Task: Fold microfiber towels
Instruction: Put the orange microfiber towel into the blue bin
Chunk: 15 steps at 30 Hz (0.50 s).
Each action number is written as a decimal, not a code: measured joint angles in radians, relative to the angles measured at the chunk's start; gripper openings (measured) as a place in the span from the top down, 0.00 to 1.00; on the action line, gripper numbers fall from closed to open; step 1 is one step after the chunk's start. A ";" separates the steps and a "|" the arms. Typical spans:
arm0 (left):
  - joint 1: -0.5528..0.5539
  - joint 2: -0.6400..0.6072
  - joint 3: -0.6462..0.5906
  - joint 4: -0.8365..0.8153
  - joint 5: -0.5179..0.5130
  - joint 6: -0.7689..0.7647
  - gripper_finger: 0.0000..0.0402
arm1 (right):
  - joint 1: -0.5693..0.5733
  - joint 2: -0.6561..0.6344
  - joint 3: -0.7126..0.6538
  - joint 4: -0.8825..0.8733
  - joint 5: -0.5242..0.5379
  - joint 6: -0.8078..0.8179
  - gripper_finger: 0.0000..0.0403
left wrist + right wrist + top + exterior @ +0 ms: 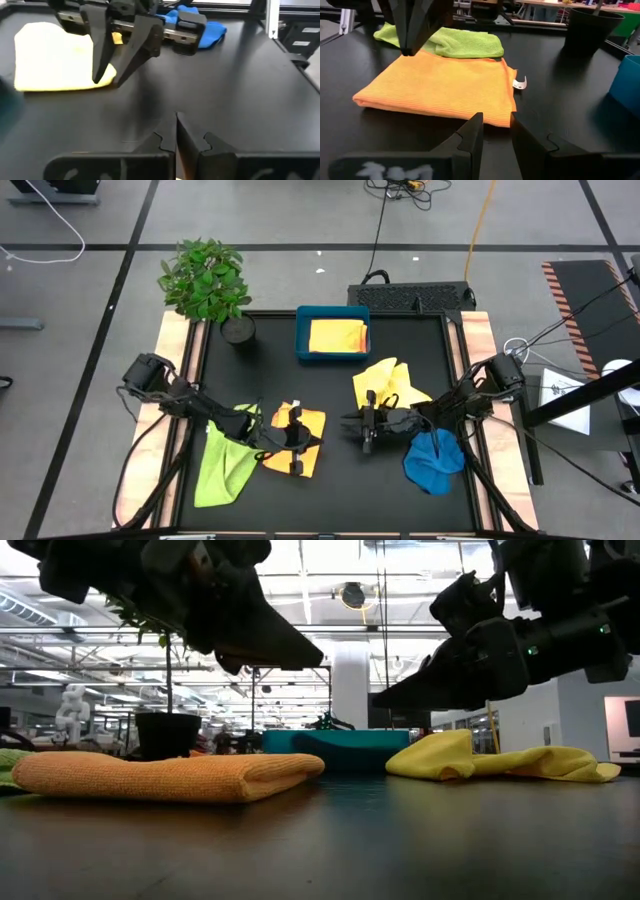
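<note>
The orange towel [300, 445] lies folded flat on the black table, in front of centre; it also shows in the right wrist view [440, 87]. My left gripper [297, 442] hovers over it, shut and empty, clear of the cloth in the low view [290, 655]. My right gripper [362, 428] hangs above bare table to the towel's right, slightly open and empty [496, 131]. The lime green towel [225, 462] lies rumpled at the left, the pale yellow towel [392, 385] at the right of centre, and the blue towel [435, 460] bunched at the near right. The golden yellow towel [338, 337] lies folded in the tray.
A teal-blue tray [303, 330] stands at the far centre of the table. A potted plant [207, 280] stands at the far left corner. Bare black table [350, 490] lies along the near edge between the orange and blue towels.
</note>
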 joint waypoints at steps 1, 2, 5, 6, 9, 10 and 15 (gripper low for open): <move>-0.003 0.000 0.003 -0.003 0.002 -0.008 0.97 | 0.000 0.000 0.000 0.002 0.000 0.001 0.77; -0.006 0.000 0.008 -0.003 0.008 -0.014 0.97 | 0.000 0.000 0.000 0.002 0.000 0.006 0.77; -0.008 0.000 0.011 0.002 0.014 -0.009 0.96 | 0.000 0.000 0.000 0.008 0.003 0.011 0.77; -0.007 0.000 0.011 0.000 0.014 -0.003 0.96 | 0.000 0.000 0.000 0.009 0.003 0.011 0.77; -0.006 0.000 0.011 0.005 0.015 0.014 0.96 | 0.000 0.000 0.000 0.015 0.003 0.009 0.77; -0.002 0.000 0.011 0.010 0.026 0.014 0.96 | 0.000 0.000 0.000 0.015 0.003 0.005 0.77; 0.015 0.000 0.011 0.087 0.146 0.054 0.88 | 0.000 0.000 0.000 0.015 0.003 -0.009 0.77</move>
